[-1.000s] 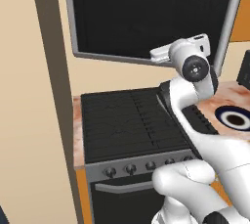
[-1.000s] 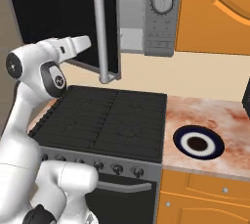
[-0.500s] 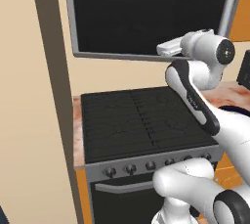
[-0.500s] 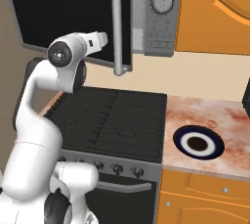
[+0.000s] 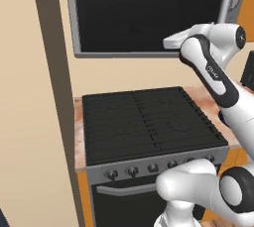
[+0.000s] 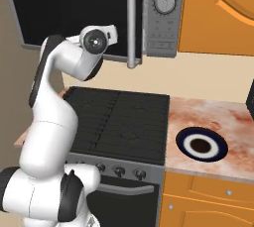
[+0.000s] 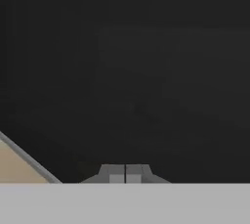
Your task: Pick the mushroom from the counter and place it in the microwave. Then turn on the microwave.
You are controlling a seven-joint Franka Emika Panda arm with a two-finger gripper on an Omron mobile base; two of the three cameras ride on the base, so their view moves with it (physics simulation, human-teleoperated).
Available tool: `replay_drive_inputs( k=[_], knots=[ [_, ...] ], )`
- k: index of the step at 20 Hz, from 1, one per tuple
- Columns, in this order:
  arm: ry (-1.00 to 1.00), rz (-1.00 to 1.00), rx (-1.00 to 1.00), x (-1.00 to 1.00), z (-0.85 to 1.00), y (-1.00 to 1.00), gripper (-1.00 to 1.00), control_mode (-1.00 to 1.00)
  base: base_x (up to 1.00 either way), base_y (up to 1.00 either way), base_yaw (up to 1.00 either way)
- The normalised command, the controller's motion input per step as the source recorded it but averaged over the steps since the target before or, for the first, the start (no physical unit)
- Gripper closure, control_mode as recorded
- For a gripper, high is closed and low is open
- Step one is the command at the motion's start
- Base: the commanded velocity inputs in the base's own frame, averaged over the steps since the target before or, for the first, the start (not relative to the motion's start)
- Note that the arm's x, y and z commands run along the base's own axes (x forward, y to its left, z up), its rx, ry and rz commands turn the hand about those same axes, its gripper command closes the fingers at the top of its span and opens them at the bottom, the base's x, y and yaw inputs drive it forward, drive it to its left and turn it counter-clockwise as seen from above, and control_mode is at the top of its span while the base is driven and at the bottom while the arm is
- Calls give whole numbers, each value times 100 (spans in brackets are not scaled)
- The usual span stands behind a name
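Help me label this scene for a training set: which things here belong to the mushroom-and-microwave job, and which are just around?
Job:
microwave, door shut
its handle
its knob
counter
gripper, shut, up against the dark door glass

Just around:
stove
dark-rimmed dish
orange cabinets

The mushroom is not visible.

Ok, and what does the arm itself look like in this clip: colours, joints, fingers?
A glossy white arm of rounded, tube-like links, with black bands at the joints and a dark round cap on the wrist joint. One link bears small lettering, too small to read. The gripper ends in two small grey, blocky fingertips. No cables show.
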Motion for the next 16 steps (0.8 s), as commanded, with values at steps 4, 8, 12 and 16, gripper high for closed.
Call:
replay_drive_inputs(
  k=[4, 8, 12, 16],
  knots=[
    [5, 16, 1, 29, 17, 0, 100, -100, 0, 0, 0],
    [2, 14, 0, 12, 20, 0, 100, -100, 0, 0, 0],
    [2, 13, 0, 3, 18, 0, 100, -100, 0, 0, 0],
    [1, 12, 0, 2, 11, 0, 100, -100, 0, 0, 0]
  ],
)
